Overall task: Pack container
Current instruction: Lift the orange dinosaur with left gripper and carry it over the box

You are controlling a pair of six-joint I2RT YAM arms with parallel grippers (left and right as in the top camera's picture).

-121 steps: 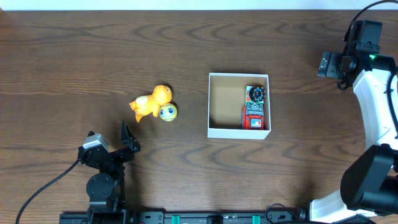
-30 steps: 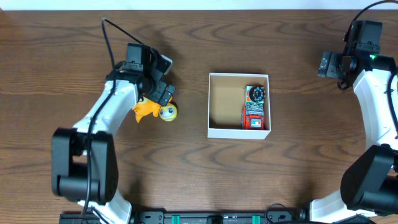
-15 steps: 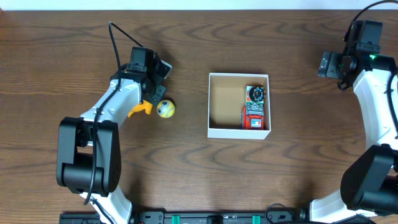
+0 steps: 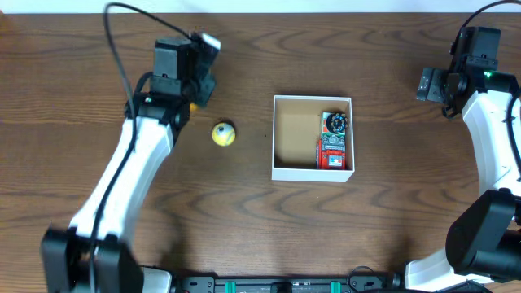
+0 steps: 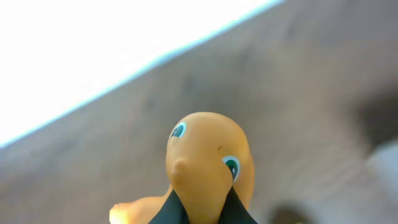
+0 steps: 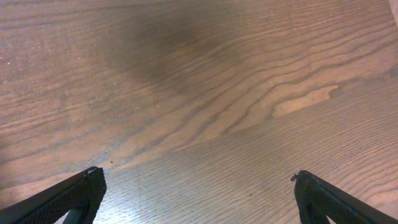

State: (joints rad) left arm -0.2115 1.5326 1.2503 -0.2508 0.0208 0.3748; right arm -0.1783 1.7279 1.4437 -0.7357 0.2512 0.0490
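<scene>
My left gripper (image 5: 202, 210) is shut on an orange big-eyed toy figure (image 5: 208, 158), its dark fingers pinching the toy's snout. In the overhead view the left gripper (image 4: 192, 91) hangs over the far left of the table, and only a sliver of the orange toy (image 4: 193, 104) shows beneath it. The white container (image 4: 281, 134) sits at table centre with a red and black toy (image 4: 334, 142) along its right wall. At the far right, my right gripper (image 6: 199, 202) is open over bare wood and also shows from above (image 4: 435, 85).
A small yellow ball with an eye (image 4: 223, 133) lies on the wooden table (image 4: 244, 212) between the left arm and the container. The left arm's black cable (image 4: 118, 49) loops over the far left side.
The left gripper closed on the orange toy and carried it up and toward the far edge. The yellow ball, left alone, shifted slightly right. The right arm stayed still.
</scene>
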